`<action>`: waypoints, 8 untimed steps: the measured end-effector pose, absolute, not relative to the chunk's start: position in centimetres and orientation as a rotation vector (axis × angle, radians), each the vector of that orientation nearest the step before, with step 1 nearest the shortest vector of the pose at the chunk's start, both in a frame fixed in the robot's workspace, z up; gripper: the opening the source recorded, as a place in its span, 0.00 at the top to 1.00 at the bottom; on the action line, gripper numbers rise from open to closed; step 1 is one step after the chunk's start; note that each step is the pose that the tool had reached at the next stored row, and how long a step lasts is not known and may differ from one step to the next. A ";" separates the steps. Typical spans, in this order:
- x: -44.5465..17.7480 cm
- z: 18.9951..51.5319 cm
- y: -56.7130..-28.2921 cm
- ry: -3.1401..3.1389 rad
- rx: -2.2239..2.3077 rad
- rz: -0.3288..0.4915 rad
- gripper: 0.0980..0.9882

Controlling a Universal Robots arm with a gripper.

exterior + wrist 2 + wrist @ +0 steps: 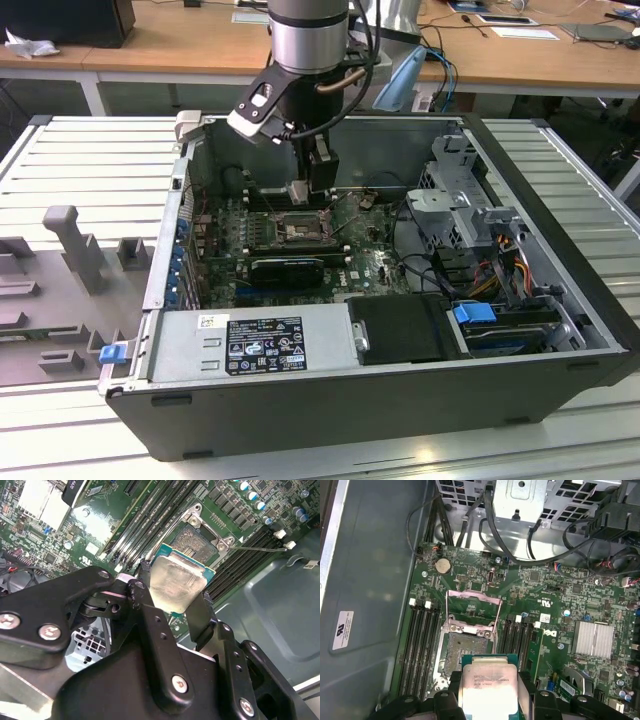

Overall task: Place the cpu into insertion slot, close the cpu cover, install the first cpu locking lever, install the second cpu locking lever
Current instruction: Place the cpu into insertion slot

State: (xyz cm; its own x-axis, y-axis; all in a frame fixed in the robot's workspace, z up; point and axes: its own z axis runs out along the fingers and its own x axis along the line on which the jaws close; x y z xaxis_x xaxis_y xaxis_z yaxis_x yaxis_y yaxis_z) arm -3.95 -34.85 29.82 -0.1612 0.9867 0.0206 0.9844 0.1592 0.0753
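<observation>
One step of four is in hand: we are placing the cpu (177, 580) into the insertion slot (457, 652). We are pinching the chip flat by two opposite edges in the gripper (305, 193), hovering over the slot's edge and not touching it. The cpu cover (472, 611) is standing swung open. Seating, we judge, is calling for squaring the chip to the frame and lowering it level. The arm is reaching straight down into the open computer case (560, 330), toward the exterior view's left and far side.
</observation>
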 end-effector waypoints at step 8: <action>-4.0 28.4 -34.7 2.265 2.132 0.098 0.52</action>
